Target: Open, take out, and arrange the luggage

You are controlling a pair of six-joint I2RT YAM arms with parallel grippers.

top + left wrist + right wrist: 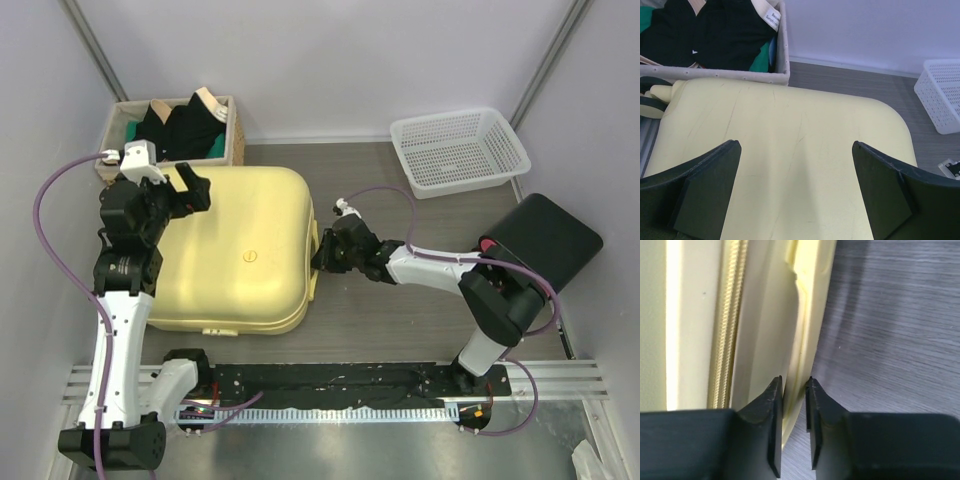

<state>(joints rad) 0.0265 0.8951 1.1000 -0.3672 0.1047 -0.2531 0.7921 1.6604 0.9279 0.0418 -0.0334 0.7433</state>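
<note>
Luggage: the pale-yellow luggage (235, 255) is lying flat and closed on the table (400, 315), left of centre, its small round logo (250, 255) facing up.
Far side: its back-left corner is sitting just beside the wicker basket (238, 135) of dark clothes.
Left gripper: the left gripper (190, 190) is hovering over the far-left part of the shell, apart from it.
Left jaws: they are standing wide open with nothing between them; the left wrist view is showing bare yellow lid (800, 125) between the two black fingers (705, 185).
Right gripper: the right gripper (322, 255) is reaching in low at the luggage's right side, right against the edge.
Right jaws: in the right wrist view they are drawn almost together, pinching a thin yellow carry handle of the luggage (792, 340) between the fingertips (771, 405).
Zipper: the zipper (727, 315) is running along the shell just left of that pinch, looking done up.
Right of the case: grey wood-grain table (890, 340) is showing beside the gripped handle.
Surroundings: a white plastic basket (520, 155) is sitting at the far right, and a black box (545, 240) is resting near the right arm, both well apart from the luggage.
</note>
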